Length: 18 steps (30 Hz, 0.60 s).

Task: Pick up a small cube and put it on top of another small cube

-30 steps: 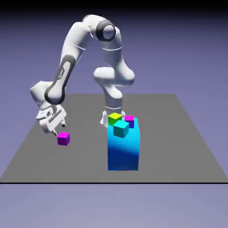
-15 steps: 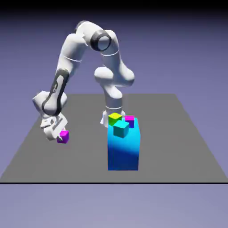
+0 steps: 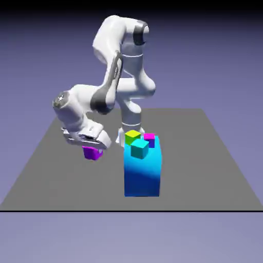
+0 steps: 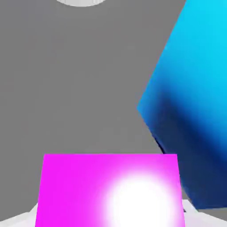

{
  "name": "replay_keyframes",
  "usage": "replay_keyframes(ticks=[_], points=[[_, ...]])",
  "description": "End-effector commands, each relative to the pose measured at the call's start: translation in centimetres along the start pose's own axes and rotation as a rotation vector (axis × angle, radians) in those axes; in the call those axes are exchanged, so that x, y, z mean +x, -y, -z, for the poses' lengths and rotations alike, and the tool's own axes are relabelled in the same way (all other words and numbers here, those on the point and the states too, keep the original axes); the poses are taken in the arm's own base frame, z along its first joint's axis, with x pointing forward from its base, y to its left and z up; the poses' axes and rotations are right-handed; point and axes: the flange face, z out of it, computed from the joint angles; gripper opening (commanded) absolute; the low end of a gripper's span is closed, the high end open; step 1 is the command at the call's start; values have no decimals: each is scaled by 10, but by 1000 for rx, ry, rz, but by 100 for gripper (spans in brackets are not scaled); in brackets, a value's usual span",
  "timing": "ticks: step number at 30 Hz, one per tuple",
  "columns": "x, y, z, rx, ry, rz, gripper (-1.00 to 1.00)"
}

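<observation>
Small cube (image 3: pixel 93 152), purple-magenta, clamped between the closed fingers of the gripper (image 3: pixel 92 149), hanging clear of the grey table (image 3: pixel 205 169), to the exterior view's left of the tall blue block (image 3: pixel 143 172). Fills the lower hand view (image 4: pixel 108 190). On the block's top: yellow-green cube (image 3: pixel 132 136), teal cube (image 3: pixel 139 148), pinker magenta cube (image 3: pixel 149 137).
</observation>
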Motion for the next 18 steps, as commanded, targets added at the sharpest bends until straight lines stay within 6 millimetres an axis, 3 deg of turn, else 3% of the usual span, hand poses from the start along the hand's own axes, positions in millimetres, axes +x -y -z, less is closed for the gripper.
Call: replay_keyframes(ticks=[1, 4, 7, 9, 14, 15, 16, 17, 18], points=[[15, -14, 14, 36, 27, 82, -100], [80, -66, 50, 167, 123, 350, -100], [155, -106, 83, 301, 225, 594, -100], [162, -108, 85, 311, 234, 612, -100], [139, -102, 21, 311, 234, 612, -100], [139, -102, 21, 311, 234, 612, -100], [139, -102, 21, 311, 234, 612, 100], [139, -102, 21, 311, 234, 612, 100], [143, -104, 34, 311, 234, 612, 100]])
